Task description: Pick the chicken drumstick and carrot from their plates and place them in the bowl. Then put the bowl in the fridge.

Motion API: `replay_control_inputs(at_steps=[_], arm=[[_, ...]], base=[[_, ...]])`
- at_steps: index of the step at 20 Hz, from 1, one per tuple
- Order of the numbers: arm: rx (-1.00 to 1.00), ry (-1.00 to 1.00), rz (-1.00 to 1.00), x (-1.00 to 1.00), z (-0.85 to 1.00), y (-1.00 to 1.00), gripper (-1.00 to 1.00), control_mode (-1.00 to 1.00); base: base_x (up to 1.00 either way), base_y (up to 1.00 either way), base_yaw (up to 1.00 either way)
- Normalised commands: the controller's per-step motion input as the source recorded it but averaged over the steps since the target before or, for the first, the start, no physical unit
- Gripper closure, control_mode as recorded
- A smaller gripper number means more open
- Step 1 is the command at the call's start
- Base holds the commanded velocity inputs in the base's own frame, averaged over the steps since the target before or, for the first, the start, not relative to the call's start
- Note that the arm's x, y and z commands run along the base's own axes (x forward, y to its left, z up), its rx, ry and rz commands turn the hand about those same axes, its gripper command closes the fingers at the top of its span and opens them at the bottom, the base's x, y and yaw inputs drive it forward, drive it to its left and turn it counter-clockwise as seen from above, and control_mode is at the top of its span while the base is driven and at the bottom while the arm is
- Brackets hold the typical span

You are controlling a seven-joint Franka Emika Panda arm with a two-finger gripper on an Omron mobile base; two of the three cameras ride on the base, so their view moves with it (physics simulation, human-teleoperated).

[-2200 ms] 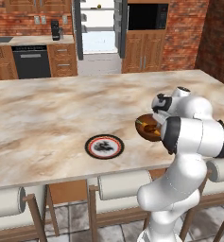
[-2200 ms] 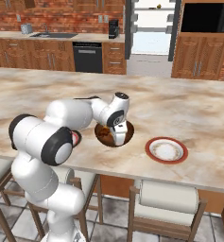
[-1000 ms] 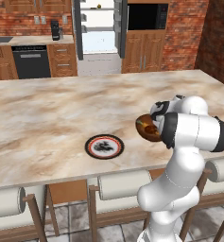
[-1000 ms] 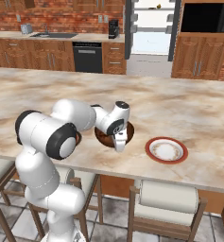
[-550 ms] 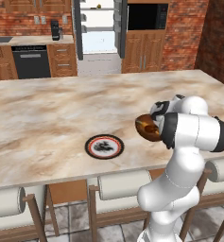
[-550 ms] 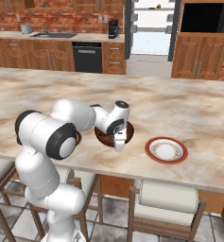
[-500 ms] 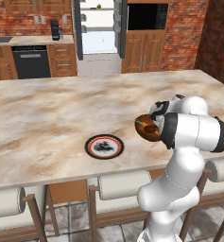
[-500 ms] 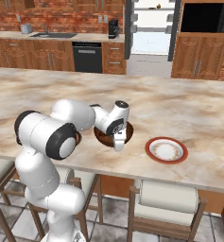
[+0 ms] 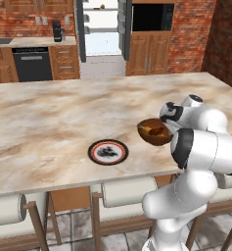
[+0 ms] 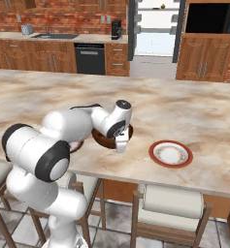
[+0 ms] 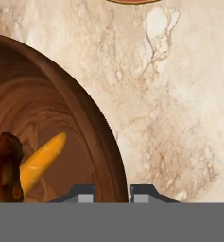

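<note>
The brown bowl [image 9: 154,131] [image 10: 105,139] rests on the marble island in front of the arm. In the hand view the orange carrot [image 11: 40,163] and the dark brown chicken drumstick [image 11: 8,165] lie inside the bowl [image 11: 61,108]. My gripper [image 11: 112,193] [image 10: 121,144] [image 9: 168,123] is shut on the bowl's near rim, one fingertip inside the wall and one outside. The patterned plate [image 9: 107,152] lies to the bowl's left with no food on it. The red-rimmed white plate [image 10: 170,154] lies to its right. At the back of the kitchen the fridge [image 9: 100,29] [image 10: 155,26] stands open.
Padded stools [image 10: 171,208] line the island's near edge. A black dishwasher [image 9: 33,63] and wooden cabinets [image 10: 204,55] run along the back wall, with a coffee machine [image 10: 116,28] on the counter. Open floor lies between the island and the fridge.
The jaws have closed onto the bowl's rim. The arm and the bowl have shifted a little; the plates have stayed where they were.
</note>
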Motion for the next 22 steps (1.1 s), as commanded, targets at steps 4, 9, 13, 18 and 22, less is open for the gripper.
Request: replay_control_inputs(at_steps=[4, 9, 13, 18, 22], arm=[[-0.07, -0.13, 0.0, -0.33, 0.3, 0.05, 1.0, -1.0], [-0.11, -0.05, -0.06, -0.3, 0.39, 0.15, 1.0, -1.0], [-0.03, 0.0, -0.26, -0.21, 0.36, 0.23, 1.0, -1.0], [0.0, -0.05, -0.36, -0.33, 0.31, 0.32, 1.0, -1.0], [0.05, -0.06, -0.2, -0.25, 0.24, 0.43, 1.0, -1.0]], base=[[0.0, 0.0, 0.0], [0.0, 0.0, 0.0], [0.0, 0.0, 0.0], [0.0, 0.0, 0.0], [0.0, 0.0, 0.0]])
